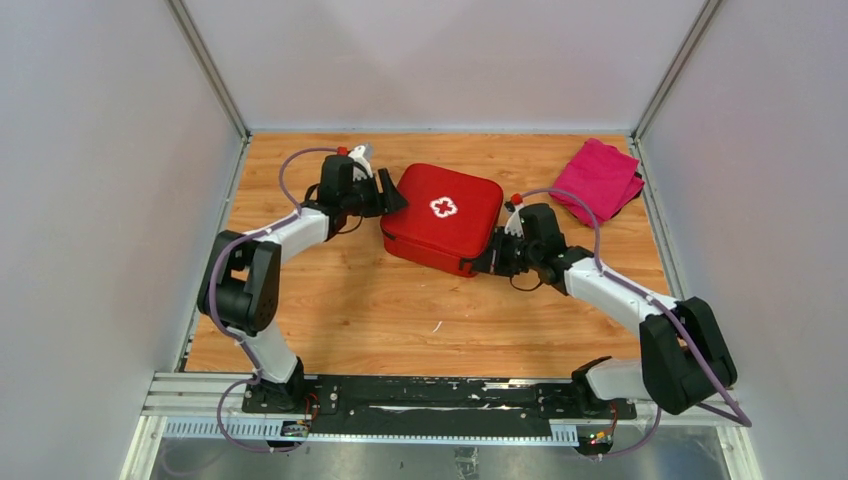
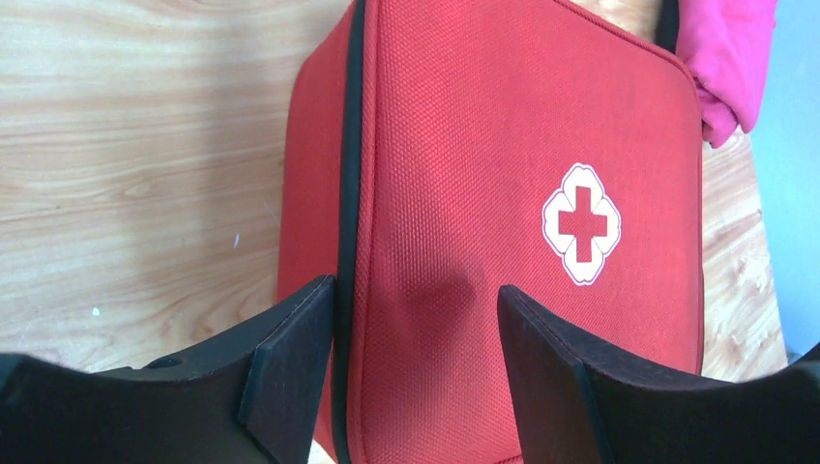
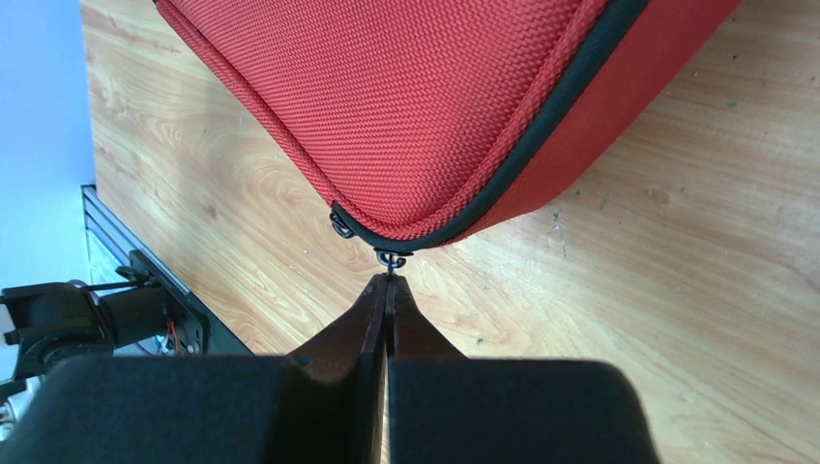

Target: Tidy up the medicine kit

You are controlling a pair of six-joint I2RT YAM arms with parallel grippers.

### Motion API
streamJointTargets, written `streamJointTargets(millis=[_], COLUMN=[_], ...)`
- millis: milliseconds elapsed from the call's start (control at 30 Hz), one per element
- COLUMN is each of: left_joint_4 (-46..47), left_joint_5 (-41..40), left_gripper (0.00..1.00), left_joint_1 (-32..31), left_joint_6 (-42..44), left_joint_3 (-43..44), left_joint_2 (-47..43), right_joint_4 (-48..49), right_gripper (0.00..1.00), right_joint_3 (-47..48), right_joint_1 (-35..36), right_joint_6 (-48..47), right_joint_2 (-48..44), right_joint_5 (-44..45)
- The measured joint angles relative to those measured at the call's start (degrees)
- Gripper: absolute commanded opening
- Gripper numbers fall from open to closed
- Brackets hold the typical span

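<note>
L arm (image 1: 285,232) bends at the elbow & reaches fwd to the kit's left edge. L pincer (image 2: 416,290) is spread, one finger each side of the black zip seam, over the lid. R arm (image 1: 610,285) comes in low from the right. R pincer (image 3: 389,282) is pressed together, pinching a small black zip pull (image 3: 392,259) at the kit's near-right corner.

Medicine kit (image 1: 455,235) lies shut, mid-back of the bench (image 1: 400,310), white cross (image 1: 443,207) up.

Only the R wrist view shows that pull, plus a 2nd pull (image 3: 340,224) just beside it. In the top view they're too small to tell.

Pink cloth (image 1: 598,178) sits folded at the back-right corner, near the kit, not touching.
</note>
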Motion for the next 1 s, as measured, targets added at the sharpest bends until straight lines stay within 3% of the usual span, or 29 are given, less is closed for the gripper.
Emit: streamJointTargets(millis=[400,600,767,1000], left_joint_4=[1.4,-2.7,-14.6,-20.6], left_joint_5=[-3.8,-7.2,-14.0,-22.2], left_gripper=[0.66,0.73,0.76,0.75], left_joint_1=[-2.0,-4.4,-6.4,-7.6], left_joint_6=[0.4,-0.2,3.1,9.0], left_joint_3=[-15.6,-23.2,-22.1,-16.1], left_joint_2=[-14.7,-25.8,-34.3,-38.1], right_joint_4=[-11.7,-16.0,-17.2,-18.6], right_gripper=[0.0,0.0,0.0,0.0], right_joint_3=[9.7,13.9,16.1,17.7], right_joint_1=[-0.9,-1.2,-1.2,-1.2], right_joint_6=[-9.9,-14.8,-17.6,-20.0], right_joint_2=[6.5,8.9,10.5,12.2], right_joint_5=[-0.5,0.6,0.0,-2.7])
